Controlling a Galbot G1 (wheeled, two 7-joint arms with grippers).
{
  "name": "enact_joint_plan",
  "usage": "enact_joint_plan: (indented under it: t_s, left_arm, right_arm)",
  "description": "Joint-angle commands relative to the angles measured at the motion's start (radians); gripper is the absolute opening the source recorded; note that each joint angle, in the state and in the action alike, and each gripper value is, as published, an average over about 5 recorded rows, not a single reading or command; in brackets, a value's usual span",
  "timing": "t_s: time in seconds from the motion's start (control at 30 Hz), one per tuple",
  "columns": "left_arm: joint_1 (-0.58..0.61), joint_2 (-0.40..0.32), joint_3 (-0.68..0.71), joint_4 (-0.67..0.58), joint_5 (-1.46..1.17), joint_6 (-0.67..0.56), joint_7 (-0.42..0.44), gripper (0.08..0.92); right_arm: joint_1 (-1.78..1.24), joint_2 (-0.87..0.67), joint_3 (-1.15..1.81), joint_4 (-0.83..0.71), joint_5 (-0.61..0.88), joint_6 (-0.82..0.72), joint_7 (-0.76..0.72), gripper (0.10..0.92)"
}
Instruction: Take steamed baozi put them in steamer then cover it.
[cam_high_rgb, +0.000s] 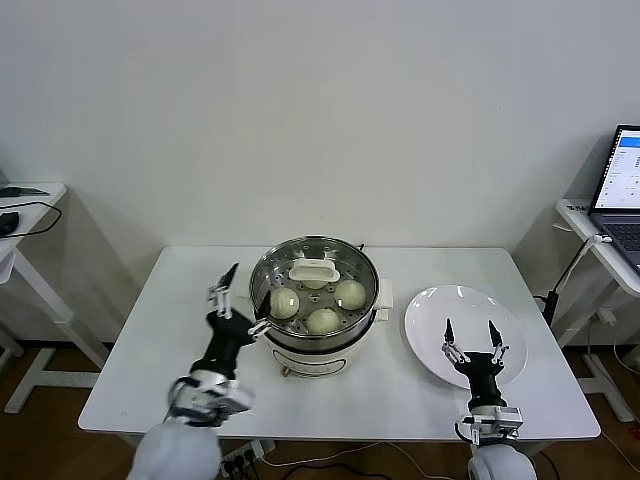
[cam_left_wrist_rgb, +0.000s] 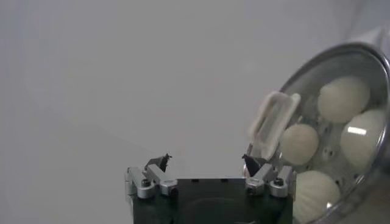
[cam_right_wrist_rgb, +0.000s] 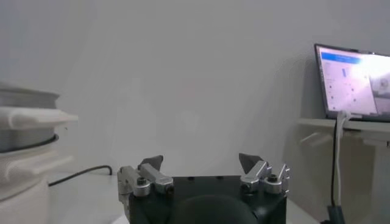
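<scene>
While the head view shows the whole table (cam_high_rgb: 150, 330), both it and the left wrist view look down through the glass cover (cam_left_wrist_rgb: 341, 79) at the baozi (cam_left_wrist_rgb: 343, 99) on the perforated tray. The cover sits on the steamer (cam_high_rgb: 315, 310) at the table's middle, its cream handle (cam_high_rgb: 315, 269) on top. The left gripper (cam_high_rgb: 245, 292) hangs just beside the steamer's left rim, fingers spread and holding nothing. The right gripper (cam_high_rgb: 473, 334) hovers over the white plate (cam_high_rgb: 430, 310) to the steamer's right, fingers likewise apart and bare. The right wrist view adds a laptop (cam_right_wrist_rgb: 356, 82) on a side desk and a black cable (cam_right_wrist_rgb: 79, 175) trailing from the steamer. A plain white wall (cam_high_rgb: 320, 110) stands behind.
</scene>
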Motion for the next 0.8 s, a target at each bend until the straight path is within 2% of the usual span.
enact_joint_plan:
  t_s: [0.03, 0.23, 0.8]
  left_arm:
    - [0.217, -0.075, -0.332, 0.149, -0.544, -0.477, -0.044, 0.823]
    - [0.219, -0.087, -0.342, 0.190, -0.549, -0.518, -0.015, 0.823]
    - [0.225, -0.090, -0.339, 0.203, -0.557, -0.519, -0.005, 0.823]
  right_arm:
    - [-0.022, -0.002, -0.016, 0.056, 0.071, -0.051, 0.002, 0.823]
    - [-0.037, 0.009, -0.011, 0.061, 0.071, -0.049, 0.003, 0.823]
    - [-0.061, 0.041, -0.004, 0.090, 0.053, -0.065, -0.013, 0.823]
